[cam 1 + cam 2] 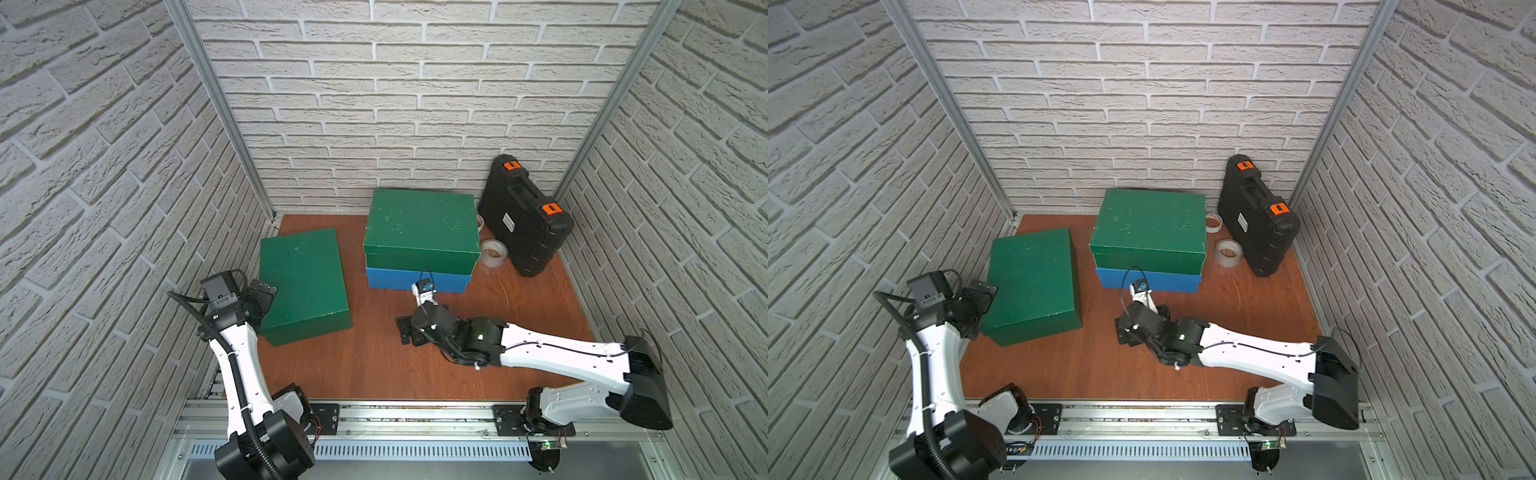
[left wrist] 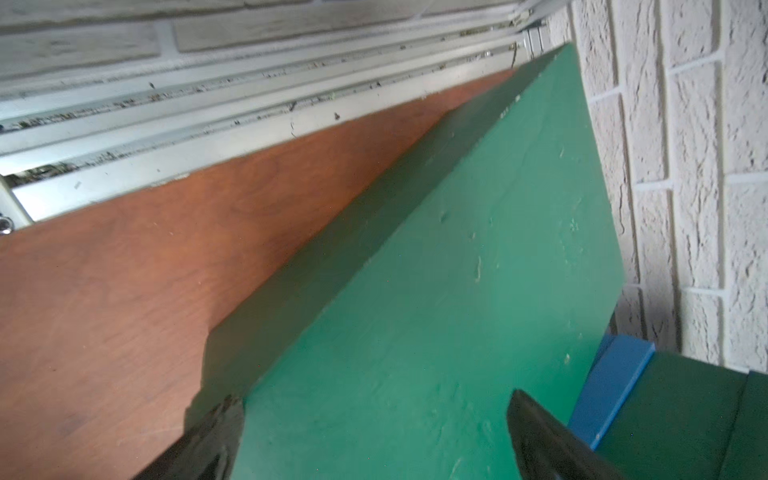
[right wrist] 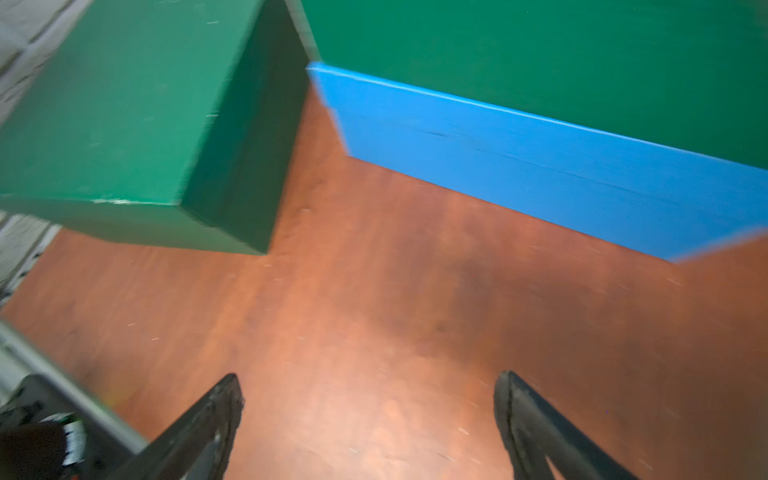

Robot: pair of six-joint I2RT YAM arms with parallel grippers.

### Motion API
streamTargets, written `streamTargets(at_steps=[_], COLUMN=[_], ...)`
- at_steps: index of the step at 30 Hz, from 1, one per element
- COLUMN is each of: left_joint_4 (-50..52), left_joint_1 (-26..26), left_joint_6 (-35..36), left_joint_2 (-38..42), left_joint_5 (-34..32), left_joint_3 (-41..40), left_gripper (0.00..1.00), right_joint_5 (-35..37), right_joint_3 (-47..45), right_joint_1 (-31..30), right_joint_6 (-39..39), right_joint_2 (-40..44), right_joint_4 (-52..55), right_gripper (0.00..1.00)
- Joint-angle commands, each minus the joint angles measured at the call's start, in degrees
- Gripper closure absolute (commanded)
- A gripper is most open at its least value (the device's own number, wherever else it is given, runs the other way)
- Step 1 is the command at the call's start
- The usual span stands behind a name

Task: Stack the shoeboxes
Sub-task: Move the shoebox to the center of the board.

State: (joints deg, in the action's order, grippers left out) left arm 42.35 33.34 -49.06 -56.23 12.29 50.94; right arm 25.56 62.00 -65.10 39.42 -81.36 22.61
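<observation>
Here, one dark green cardboard shoebox (image 1: 303, 282) lies alone, left on the brown wooden desk (image 1: 374, 365), the left claw (image 2: 374, 399) spread wide at its near-left corner. The second green shoebox (image 1: 419, 228) sits atop the bright blue cardboard shoebox (image 1: 415, 280), far centre. The right claw (image 3: 369, 375) gapes above bare desk. The white label (image 1: 509, 221) on the black plastic case (image 1: 528, 232) is unreadable

Shoeboxes: 3 — 2 dark green (lone green box (image 1: 303, 282), stacked green box (image 1: 419, 226)), 1 blue box (image 1: 415, 280). 1 black case (image 1: 525, 216), 2 orange latches (image 1: 550, 209). Tape rolls: 2 — near roll (image 1: 493, 251), far roll (image 1: 480, 222). Arms: 2 — left arm (image 1: 237, 357), right arm (image 1: 557, 353).
</observation>
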Motion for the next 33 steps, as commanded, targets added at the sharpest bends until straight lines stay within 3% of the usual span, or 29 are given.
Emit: streamTargets(at_steps=[1, 6, 14, 18, 25, 33], left_joint_4=[-6.3, -11.8, -18.5, -20.3, -24.3, -24.3], left_joint_1=[3.1, 5.6, 5.7, 5.5, 3.4, -0.3], left_joint_6=[1.5, 1.5, -0.3, -0.4, -1.8, -1.4], left_joint_2=[-1.9, -4.7, -4.1, -5.6, -7.3, -6.5], left_joint_5=[2.3, 8.2, 12.0, 12.9, 13.8, 13.6], left_joint_3=[-1.0, -4.6, -8.8, -10.2, -13.0, -15.5], left_gripper=[0.02, 0.02, 0.02, 0.02, 0.02, 0.02], right_joint_5=[-4.8, -10.7, -14.3, -16.4, -19.7, -18.9], right_joint_3=[5.7, 16.4, 33.8, 38.8, 41.1, 32.8], right_joint_1=[-0.9, -1.3, 2.0, 3.6, 3.7, 3.1], right_joint_6=[-3.4, -5.1, -4.7, -3.5, -2.5, -3.2], right_joint_2=[-5.3, -16.4, -35.1, -40.5, -43.9, -36.8], right_joint_4=[-5.2, -6.3, -3.2, -2.5, -2.3, -7.3], right_gripper=[0.04, 0.04, 0.03, 0.04, 0.05, 0.05])
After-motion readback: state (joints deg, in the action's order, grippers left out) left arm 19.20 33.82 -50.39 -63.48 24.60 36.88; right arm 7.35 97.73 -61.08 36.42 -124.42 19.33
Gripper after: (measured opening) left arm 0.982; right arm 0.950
